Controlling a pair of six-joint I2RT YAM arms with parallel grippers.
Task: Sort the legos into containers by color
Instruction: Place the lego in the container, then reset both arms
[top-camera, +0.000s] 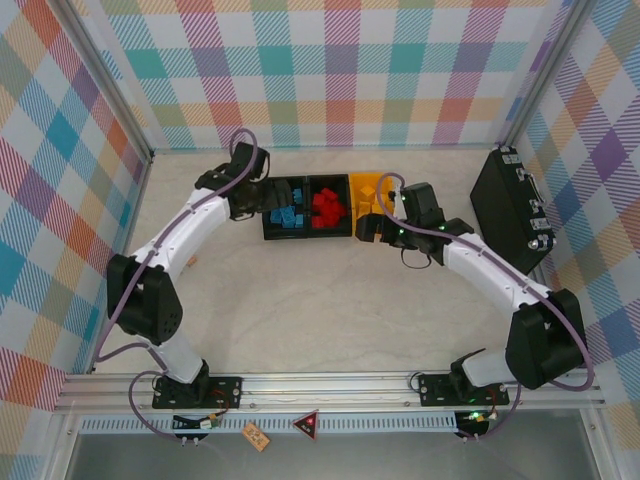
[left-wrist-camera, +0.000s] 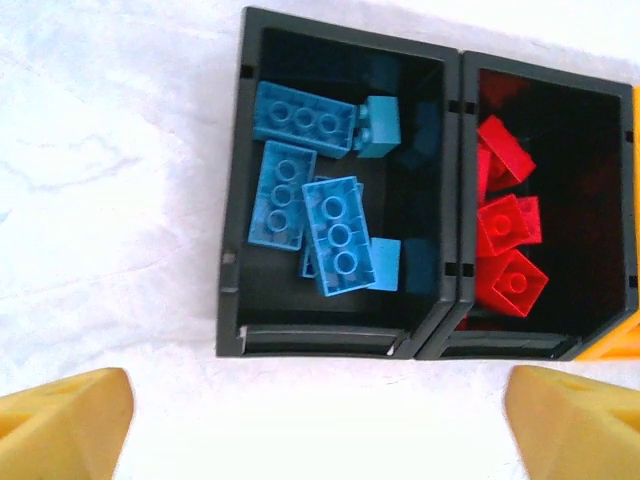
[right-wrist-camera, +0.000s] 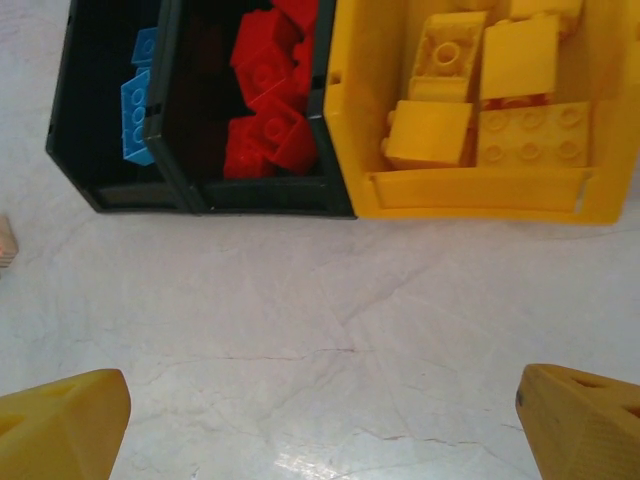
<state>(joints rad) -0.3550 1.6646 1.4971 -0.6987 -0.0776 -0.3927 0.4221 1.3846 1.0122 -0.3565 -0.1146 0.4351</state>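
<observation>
Just beyond left tool (left-wrist-camera: 320, 425), blue legos (left-wrist-camera: 335, 235)

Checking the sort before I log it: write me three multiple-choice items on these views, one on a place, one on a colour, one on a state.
1. Seen from the top camera, which bin of the row holds the red bricks? A. left B. middle C. right
2. What colour are the bricks in the yellow bin? A. red B. blue C. yellow
3. How is the left hand? A. shut tight B. wide open, empty C. clamped on a brick

Answers:
1 B: they lie in the black middle bin.
2 C: yellow bricks fill it.
3 B: its fingers stand far apart with nothing between them.
</observation>
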